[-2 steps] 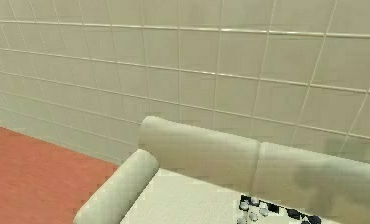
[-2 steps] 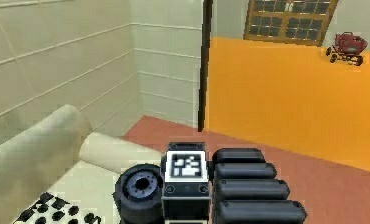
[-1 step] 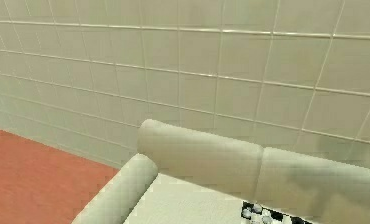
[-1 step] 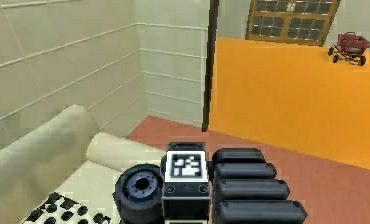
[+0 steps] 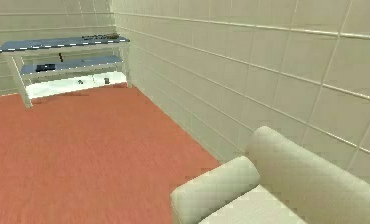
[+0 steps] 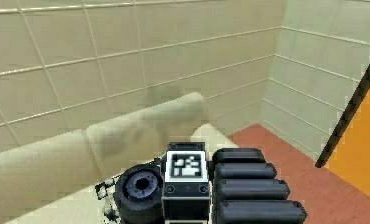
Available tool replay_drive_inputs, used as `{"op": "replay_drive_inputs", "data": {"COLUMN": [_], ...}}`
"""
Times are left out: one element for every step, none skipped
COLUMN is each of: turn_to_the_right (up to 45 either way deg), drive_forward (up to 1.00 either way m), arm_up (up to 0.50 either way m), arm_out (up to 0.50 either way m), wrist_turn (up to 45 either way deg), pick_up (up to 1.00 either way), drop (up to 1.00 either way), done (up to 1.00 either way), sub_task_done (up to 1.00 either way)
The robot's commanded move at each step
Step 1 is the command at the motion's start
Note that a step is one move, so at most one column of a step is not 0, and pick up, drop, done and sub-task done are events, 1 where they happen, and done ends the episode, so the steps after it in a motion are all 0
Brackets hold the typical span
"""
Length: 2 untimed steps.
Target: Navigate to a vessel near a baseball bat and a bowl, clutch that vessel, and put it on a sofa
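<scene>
Claw (image 6: 128,196) low in arm side view, left of white marker square (image 6: 188,170) on arm (image 6: 248,190). Spread or pressed together: cannot tell, nor whether it holds anything. Cream sofa (image 6: 103,140) directly behind claw, backed against tiled wall (image 6: 113,50). Forward view: red floor (image 5: 93,150), blue-topped worktop (image 5: 63,44) far left at wall.

Floor (image 5: 93,150): red-brown, bare across the middle.
Wall (image 5: 253,70): pale tiles, running along the forward view's right.
Shelf unit (image 5: 63,65): white, 3 levels, grey-blue top, far upper left.
Dark bits (image 5: 93,39): on the unit's top, too small to name.
Sofa (image 5: 283,180): cream, lower right corner, beside the wall.
</scene>
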Motion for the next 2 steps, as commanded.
{"op": "replay_drive_inputs", "data": {"turn_to_the_right": [0.0, 0.0], "drive_forward": [0.0, 0.0], "arm_up": [0.0, 0.0], "arm_out": [0.34, 0.0], "wrist_turn": [0.0, 39.0], "pick_up": [0.0, 0.0], "drop": [0.0, 0.0], "done": [0.0, 0.0], "sub_task_done": [0.0, 0.0]}}
